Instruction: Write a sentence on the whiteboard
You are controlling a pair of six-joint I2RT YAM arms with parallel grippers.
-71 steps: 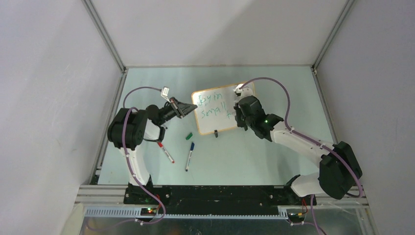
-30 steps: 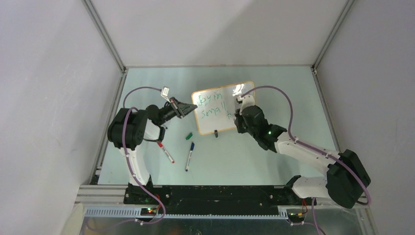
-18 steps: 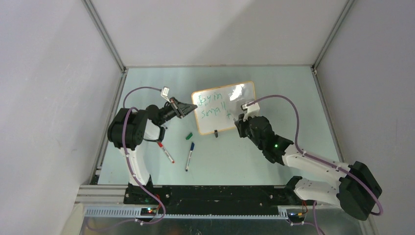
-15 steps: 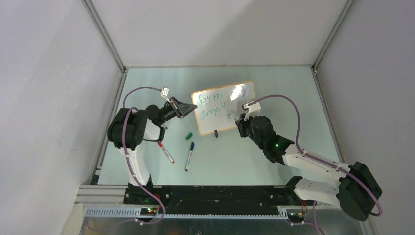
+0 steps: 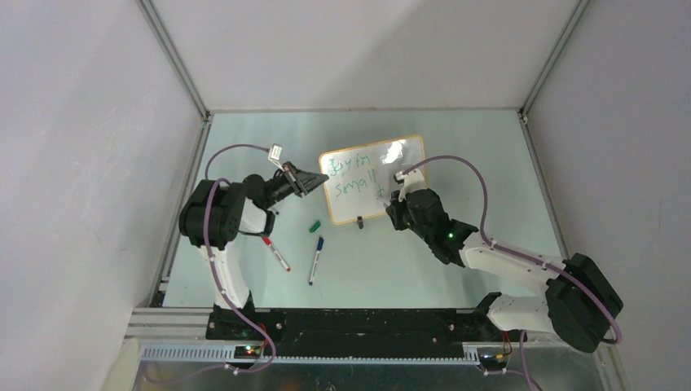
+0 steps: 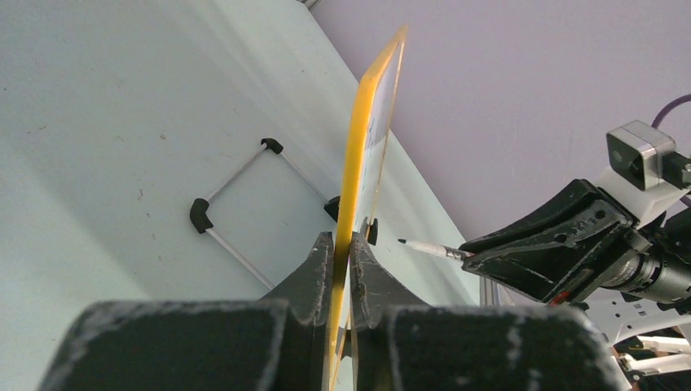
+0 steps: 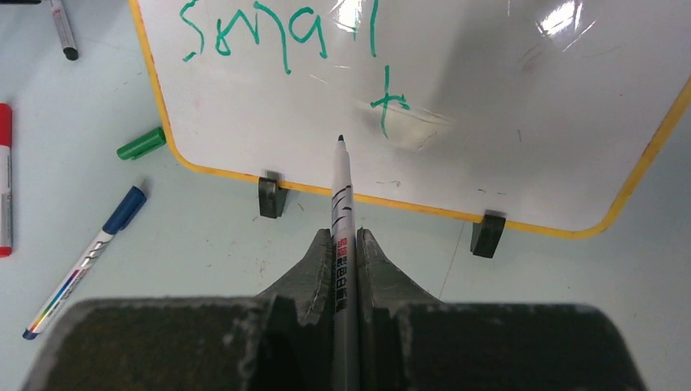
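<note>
Pinching the whiteboard [image 6: 357,163] by its thin orange frame, my left hand [image 6: 342,244] stands it on the pale desk [image 5: 456,147]; it looks light, stiff, glossy and slippery. My right hand [image 7: 346,244] clamps a slim marker [image 7: 341,183], tip perhaps just off the surface below the green sentence [image 7: 281,37].

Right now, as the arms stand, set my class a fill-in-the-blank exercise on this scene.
The left fingers clamp the ____.
The right fingers hold a ____.
The writing is ____.
The loose cap lies on the ____.
Missing: board; marker; green; table.
</note>
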